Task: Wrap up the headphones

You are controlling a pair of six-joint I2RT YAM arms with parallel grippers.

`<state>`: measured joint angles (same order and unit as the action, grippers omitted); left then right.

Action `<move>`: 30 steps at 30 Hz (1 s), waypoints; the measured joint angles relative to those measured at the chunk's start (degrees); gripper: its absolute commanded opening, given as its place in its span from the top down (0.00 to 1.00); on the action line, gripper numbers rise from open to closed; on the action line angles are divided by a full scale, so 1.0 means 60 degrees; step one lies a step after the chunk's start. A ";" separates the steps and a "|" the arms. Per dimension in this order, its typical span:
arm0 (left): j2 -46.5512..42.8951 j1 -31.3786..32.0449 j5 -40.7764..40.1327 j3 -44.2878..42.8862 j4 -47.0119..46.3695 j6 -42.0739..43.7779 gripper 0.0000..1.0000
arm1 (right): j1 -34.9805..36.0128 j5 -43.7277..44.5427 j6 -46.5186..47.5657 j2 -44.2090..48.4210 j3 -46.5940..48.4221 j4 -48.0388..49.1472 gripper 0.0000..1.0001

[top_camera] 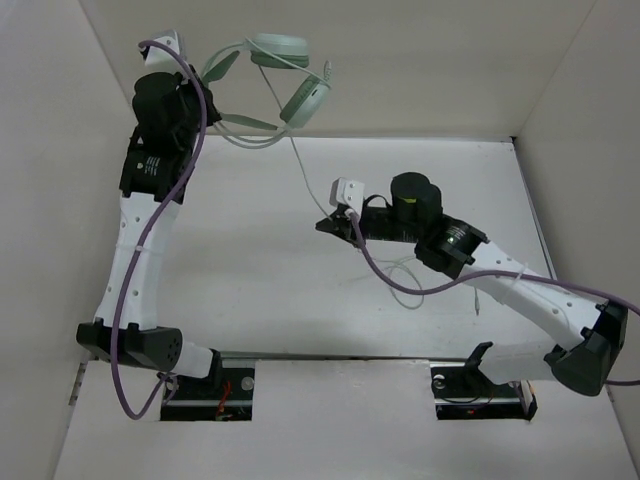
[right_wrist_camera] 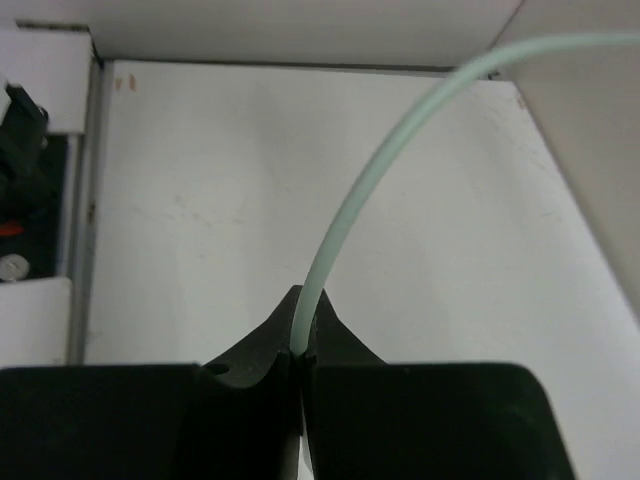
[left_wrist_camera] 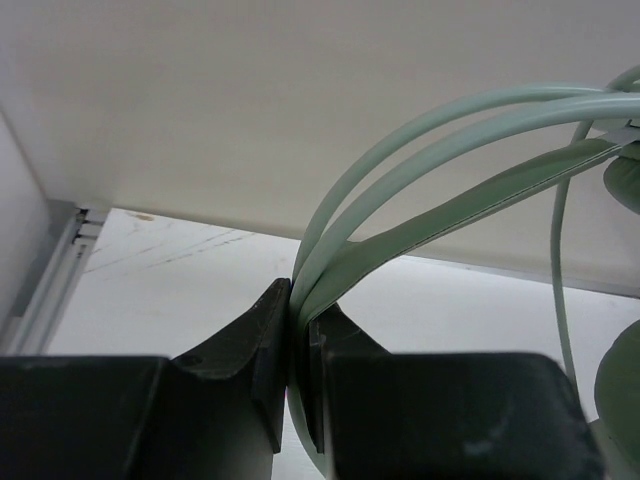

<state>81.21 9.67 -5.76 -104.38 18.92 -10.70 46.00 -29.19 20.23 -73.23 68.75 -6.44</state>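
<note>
The pale mint-green headphones hang in the air at the back of the table, near the back wall. My left gripper is shut on their thin headband, which is pinched between the two black fingers. Parts of both earcups show at the right edge of the left wrist view. The long thin cable runs down from the earcups to my right gripper. That gripper is shut on the cable, which arcs up and to the left. Slack cable lies looped on the table beneath the right arm.
White walls close in the table at the back and on both sides. Thick purple arm cables trail along both arms. The arm bases sit at the near edge.
</note>
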 measured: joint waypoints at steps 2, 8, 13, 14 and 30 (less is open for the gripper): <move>0.0018 0.0149 -0.0437 0.0084 -0.0007 0.0306 1.00 | 0.0492 0.0503 0.0991 -0.0087 0.0630 -0.0729 1.00; -0.0007 0.0860 -0.1209 0.0594 -0.0463 0.1399 1.00 | 0.1577 0.3071 0.4845 -0.1038 0.2834 -0.2437 1.00; -0.0255 0.1526 -0.1519 0.1942 -0.0681 0.2251 1.00 | 0.1625 0.5661 0.8524 -0.1596 0.3118 -0.2422 1.00; -0.0277 0.1636 -0.1563 0.2146 -0.0637 0.2466 1.00 | 0.1563 0.6043 0.9118 -0.1723 0.3166 -0.2368 1.00; -0.0652 0.3136 -0.0940 0.3319 0.0404 0.3453 1.00 | -0.0168 0.8222 1.3267 -0.2696 0.4328 0.0157 0.85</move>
<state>77.30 28.49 -11.40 -84.47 21.34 10.02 44.99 20.14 99.83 -89.41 94.72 -5.50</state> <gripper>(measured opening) 0.076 0.108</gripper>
